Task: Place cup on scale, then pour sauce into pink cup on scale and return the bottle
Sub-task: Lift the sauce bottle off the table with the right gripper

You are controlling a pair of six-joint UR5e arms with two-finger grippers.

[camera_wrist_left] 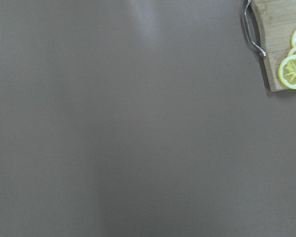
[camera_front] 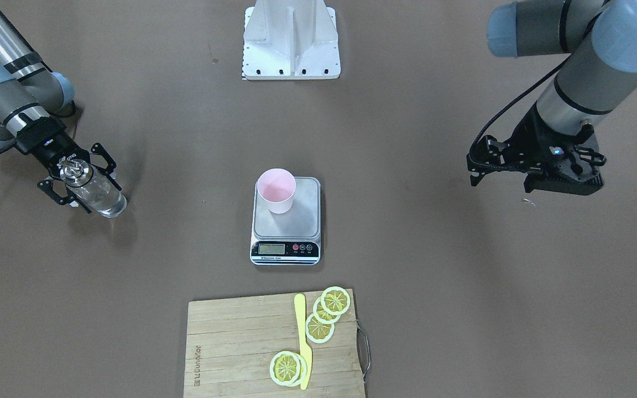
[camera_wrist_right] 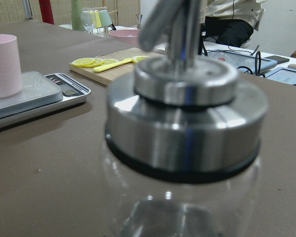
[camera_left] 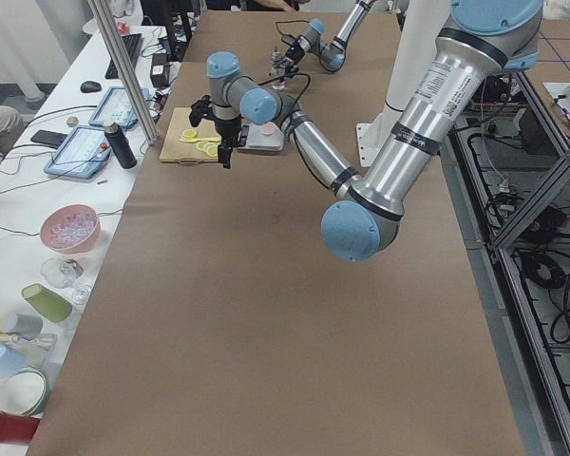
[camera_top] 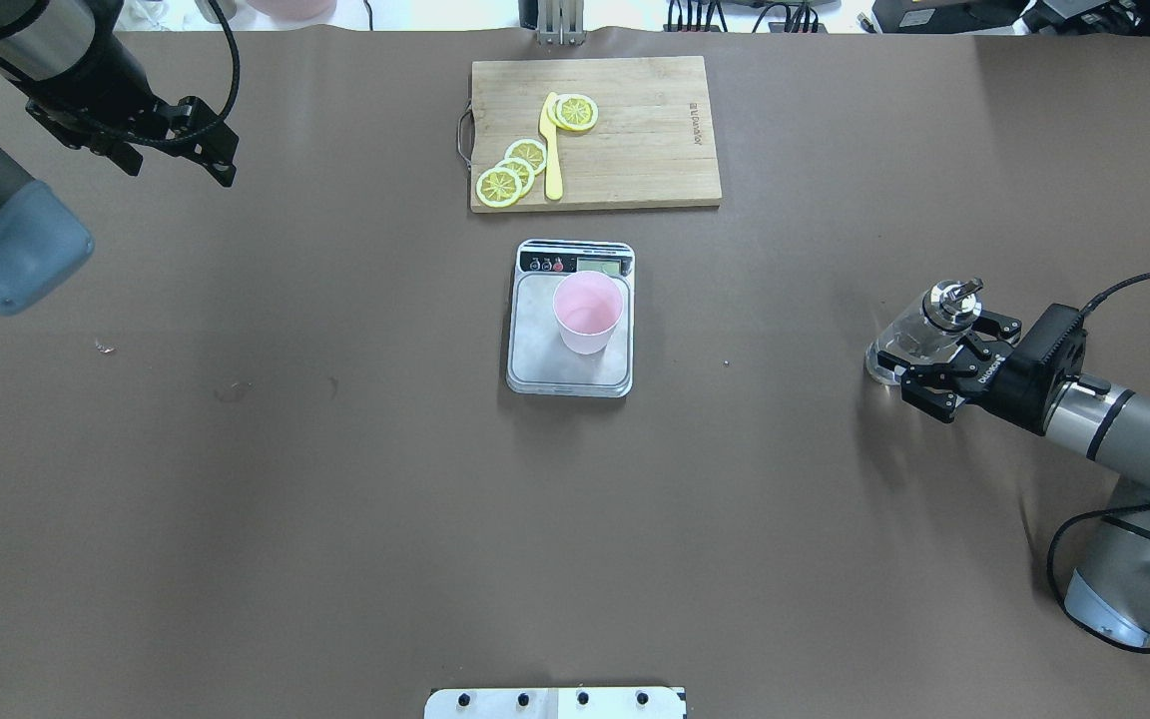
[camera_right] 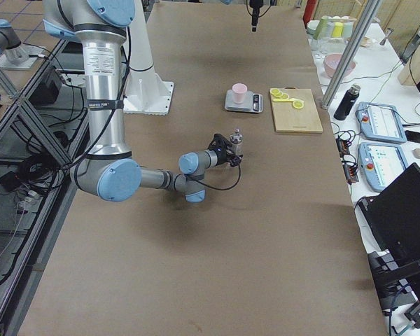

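Note:
The pink cup (camera_front: 277, 190) stands upright on the scale (camera_front: 302, 218) at the table's middle, toward the platform's back left corner; it also shows in the overhead view (camera_top: 587, 315). What is in it cannot be made out. The clear glass bottle (camera_front: 102, 198) with a metal spout cap stands on the table far to the robot's right, with clear liquid inside. My right gripper (camera_front: 82, 179) has a finger on each side of the bottle (camera_top: 902, 345) and is closing on it. The bottle's cap fills the right wrist view (camera_wrist_right: 187, 128). My left gripper (camera_top: 221, 150) hangs open and empty over the far left.
A wooden cutting board (camera_top: 635, 140) with lemon slices (camera_top: 510, 175) and a yellow knife (camera_top: 551, 150) lies just beyond the scale (camera_top: 533, 345). Its corner shows in the left wrist view (camera_wrist_left: 286, 12). The robot's white base (camera_front: 291, 38) is at the near edge.

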